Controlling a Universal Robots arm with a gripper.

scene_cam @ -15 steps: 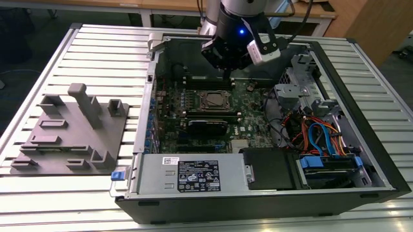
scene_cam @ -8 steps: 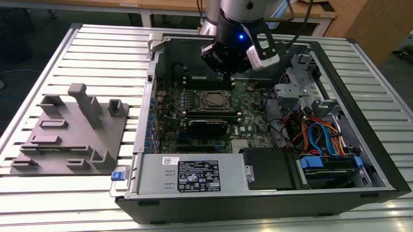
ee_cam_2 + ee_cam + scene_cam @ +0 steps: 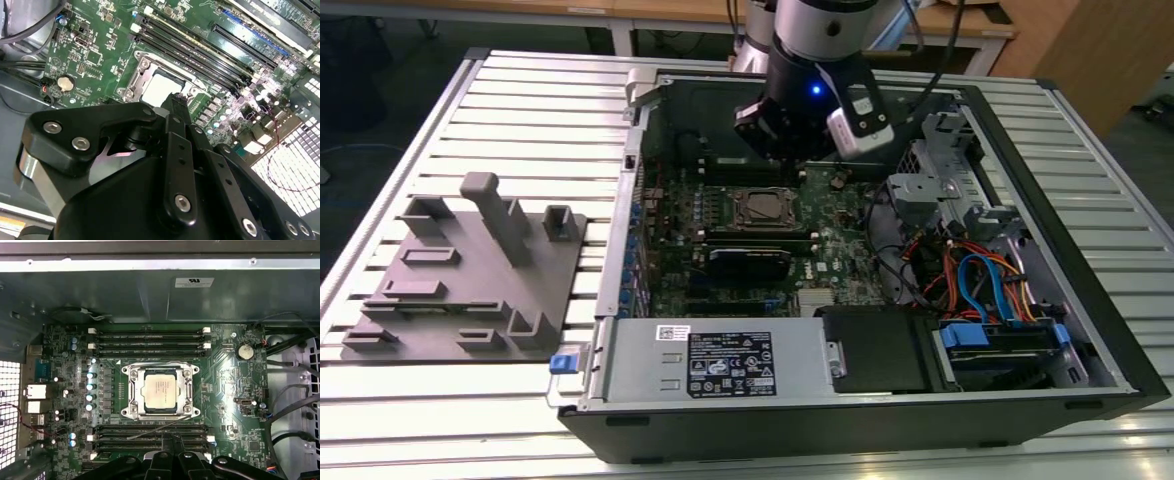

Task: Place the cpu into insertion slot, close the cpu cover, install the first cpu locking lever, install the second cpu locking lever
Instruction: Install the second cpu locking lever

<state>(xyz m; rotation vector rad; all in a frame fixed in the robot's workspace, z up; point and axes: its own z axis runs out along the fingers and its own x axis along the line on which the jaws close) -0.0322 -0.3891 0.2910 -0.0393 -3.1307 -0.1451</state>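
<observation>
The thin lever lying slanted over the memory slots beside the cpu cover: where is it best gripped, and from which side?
Probably near its free end, the end farthest from the cpu cover. The lever is a thin rod whose other end meets the cover's corner, so the free end should swing most easily. Come from straight above, jaws across the rod; the memory slots beneath leave little room from the sides.

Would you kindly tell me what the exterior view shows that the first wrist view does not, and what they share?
Exterior view alone: the grey plastic fixture plate with upright pegs on the slatted metal table, the silver power supply box, and the black robot arm above the open case.

First wrist view alone: the round silver coin battery.

Both: the green motherboard and the silver-grey square cpu seated in the metal-rimmed insertion slot.
</observation>
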